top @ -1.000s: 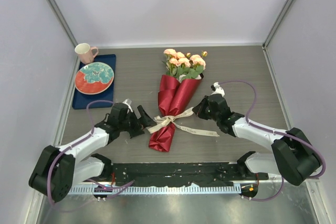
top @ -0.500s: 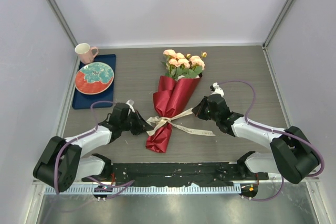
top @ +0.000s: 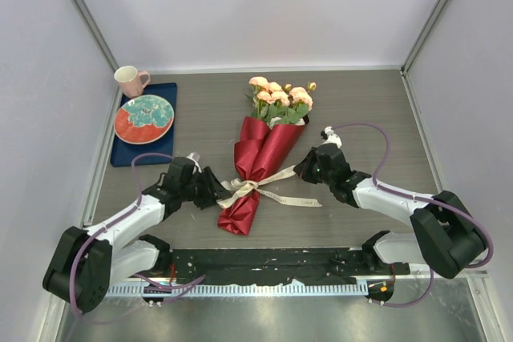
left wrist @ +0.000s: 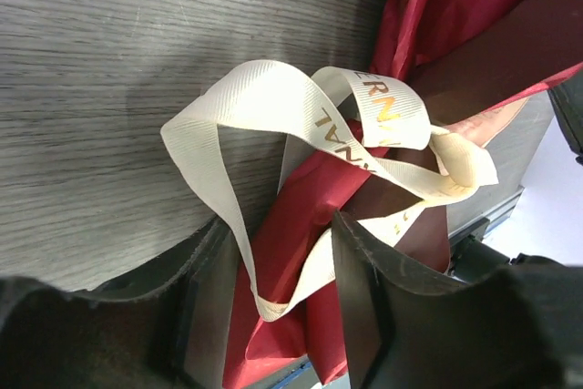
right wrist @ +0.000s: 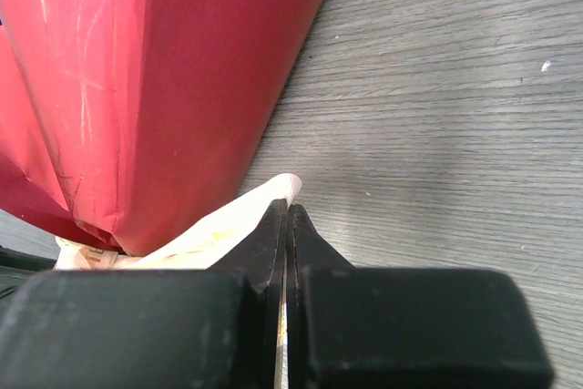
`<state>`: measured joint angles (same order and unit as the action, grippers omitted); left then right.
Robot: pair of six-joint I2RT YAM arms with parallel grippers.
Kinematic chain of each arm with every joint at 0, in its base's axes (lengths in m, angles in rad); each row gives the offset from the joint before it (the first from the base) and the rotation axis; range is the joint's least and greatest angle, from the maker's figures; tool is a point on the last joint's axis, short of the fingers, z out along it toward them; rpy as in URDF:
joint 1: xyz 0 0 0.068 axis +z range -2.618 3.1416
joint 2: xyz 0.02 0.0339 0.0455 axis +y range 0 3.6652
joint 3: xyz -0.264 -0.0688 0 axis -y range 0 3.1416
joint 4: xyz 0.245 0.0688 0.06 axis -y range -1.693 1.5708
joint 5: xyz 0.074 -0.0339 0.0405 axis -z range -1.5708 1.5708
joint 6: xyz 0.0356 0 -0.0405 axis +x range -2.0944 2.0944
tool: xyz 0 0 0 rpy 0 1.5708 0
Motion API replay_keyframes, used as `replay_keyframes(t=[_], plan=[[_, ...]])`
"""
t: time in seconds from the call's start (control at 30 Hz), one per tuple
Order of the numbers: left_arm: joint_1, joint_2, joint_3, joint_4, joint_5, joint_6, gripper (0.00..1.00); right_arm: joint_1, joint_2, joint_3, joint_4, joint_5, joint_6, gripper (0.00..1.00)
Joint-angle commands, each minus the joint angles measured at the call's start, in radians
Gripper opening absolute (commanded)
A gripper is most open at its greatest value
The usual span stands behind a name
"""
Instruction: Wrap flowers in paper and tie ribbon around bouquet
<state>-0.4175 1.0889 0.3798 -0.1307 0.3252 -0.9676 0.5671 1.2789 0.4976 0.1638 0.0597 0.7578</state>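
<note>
Wood-grain table (top: 361, 110): ribbon (left wrist: 273, 97) knotted round bouquet (top: 260, 154); L fingers (left wrist: 369, 289) spread around loop, R fingers (right wrist: 310, 234) pinching ribbon tail.

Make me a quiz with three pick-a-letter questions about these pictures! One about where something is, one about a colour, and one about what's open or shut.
1. Where is the round orange-red plate with a teal pattern?
A) on the dark blue rectangular tray
B) on the floor
C) on top of a robot arm

2. What colour is the crinkly paper cone around the pale peach-pink roses?
A) yellow
B) green
C) deep red

3. How is the right end effector?
A) wide open
B) shut on the cream-white satin ribbon
C) shut on nothing

Answers:
1 A, the plate lies inside the tray's rim.
2 C, the cone looks red in every view.
3 B, its fingers press together with ribbon pinched between them.
</note>
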Motion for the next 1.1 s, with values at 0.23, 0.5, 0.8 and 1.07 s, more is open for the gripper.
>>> replay_keyframes(t=[0.23,0.5,0.8,1.07], plan=[[0.005,-0.141,0.042,-0.102,-0.126,0.007,0.31,-0.004,0.004,0.024,0.028,0.006,-0.017,0.00],[0.006,-0.161,0.031,-0.228,-0.260,-0.022,0.00,-0.004,-0.010,0.009,0.006,0.101,0.028,0.00],[0.006,-0.081,0.068,-0.434,-0.443,-0.108,0.00,-0.035,0.049,-0.022,0.048,0.134,0.097,0.00],[0.009,-0.017,0.070,-0.471,-0.457,-0.144,0.00,-0.125,0.123,-0.091,0.155,0.118,0.205,0.00]])
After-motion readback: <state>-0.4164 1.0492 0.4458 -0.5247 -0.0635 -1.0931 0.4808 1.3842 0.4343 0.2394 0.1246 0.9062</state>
